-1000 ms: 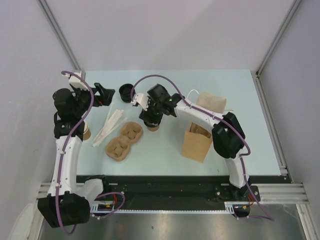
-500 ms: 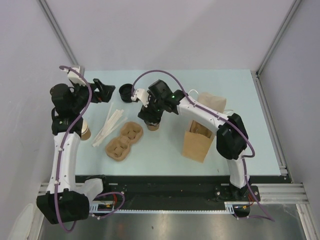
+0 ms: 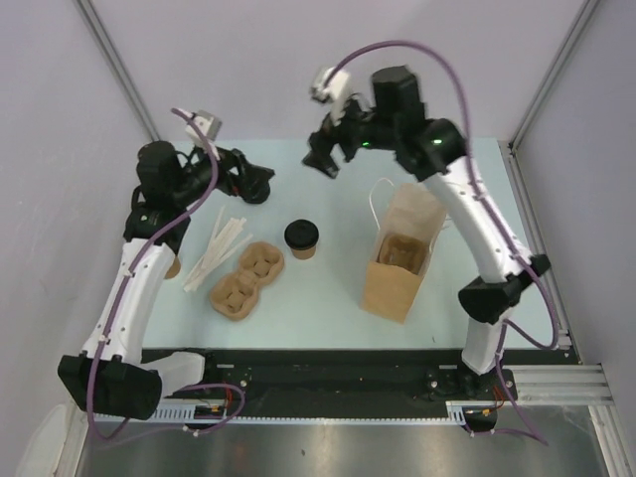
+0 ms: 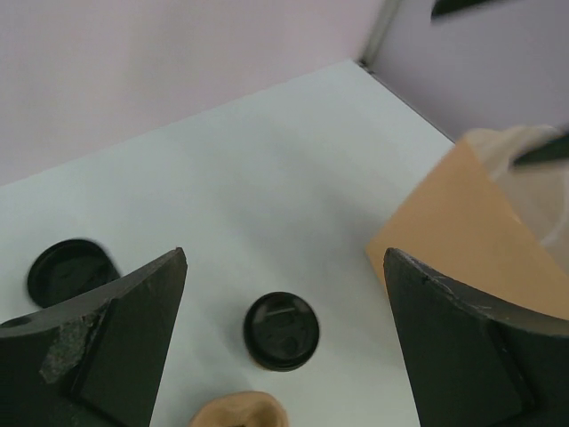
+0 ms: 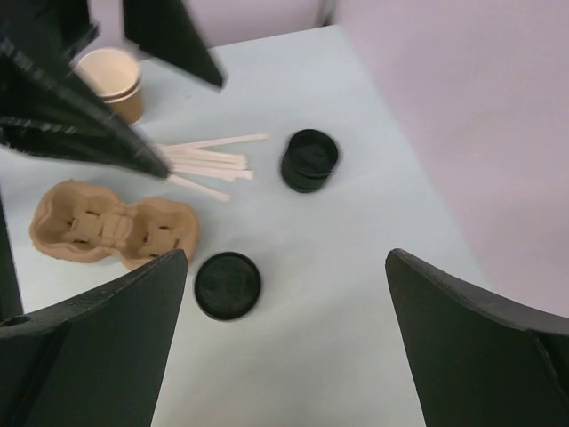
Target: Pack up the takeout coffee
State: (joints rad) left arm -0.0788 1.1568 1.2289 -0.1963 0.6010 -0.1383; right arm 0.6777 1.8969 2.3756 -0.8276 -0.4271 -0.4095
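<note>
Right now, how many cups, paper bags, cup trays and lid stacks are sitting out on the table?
Cups: 2, the takeout coffee and a lidless cup
Paper bag: 1
Cup tray: 1
Lid stack: 1
Total: 5

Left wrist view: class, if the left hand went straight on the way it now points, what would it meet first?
Depth is unclear, so it can't be told whether it would meet something on the table or the wall beyond the table; the takeout coffee shows between the fingers of the open left hand, but that doesn't settle how the hand is aimed.
</note>
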